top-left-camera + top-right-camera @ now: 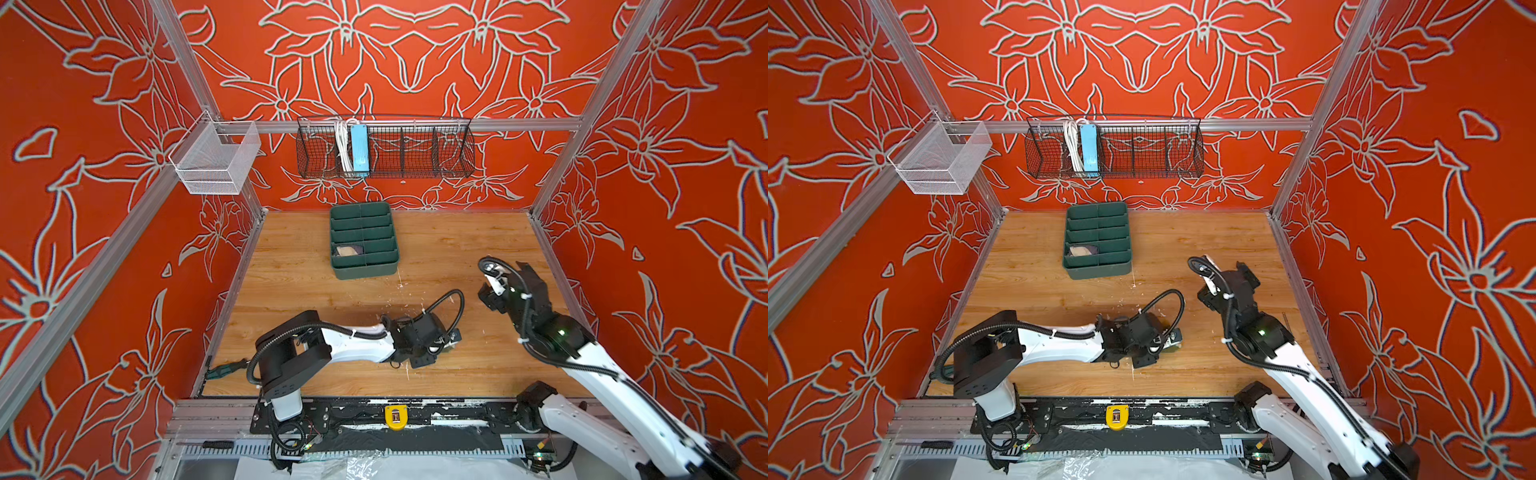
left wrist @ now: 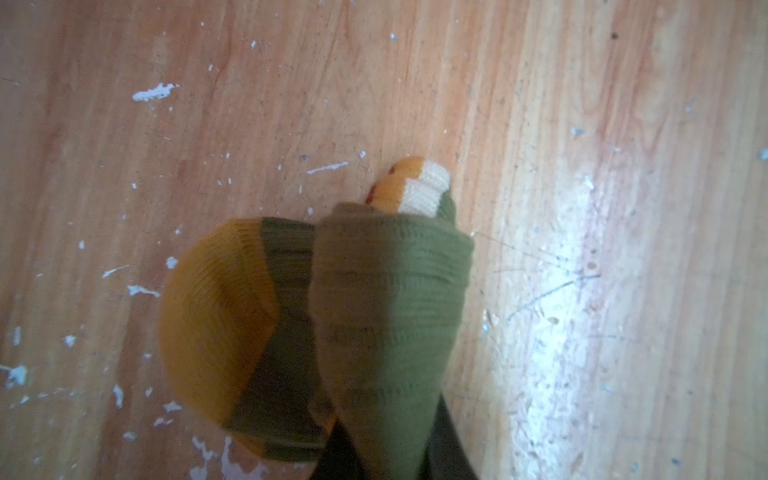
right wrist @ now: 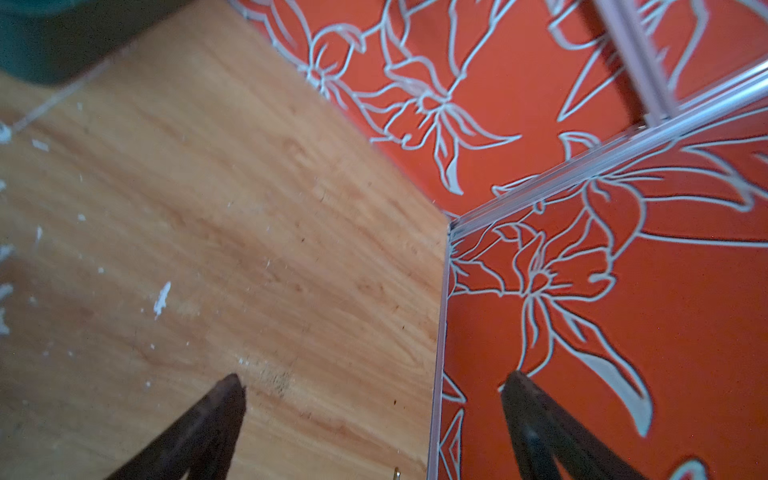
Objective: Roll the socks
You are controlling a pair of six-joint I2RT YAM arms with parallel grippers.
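Pinching the olive green sock [image 2: 386, 316], the left gripper [image 1: 449, 340] holds it tight, long axis running straight out ahead of its jaws; the right gripper [image 3: 374, 376], spread wide and empty, stands well apart — left is nearer.

socks [image 2: 374, 324] on table [image 1: 436, 249], tray [image 1: 364, 240] behind

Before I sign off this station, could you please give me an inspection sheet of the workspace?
Surface: wooden table, scratched, flecked white.
Job's things: olive sock bunched in left tool; cream bundle, likely a rolled sock, in green tray.
Clutter: green-handled screwdriver at table's left edge.
Tools: left tool shut on olive sock; right tool open, empty.
Cables: black conduit loops along both arms; white cable in black wire basket.
Surroundings: red floral walls; white mesh basket.
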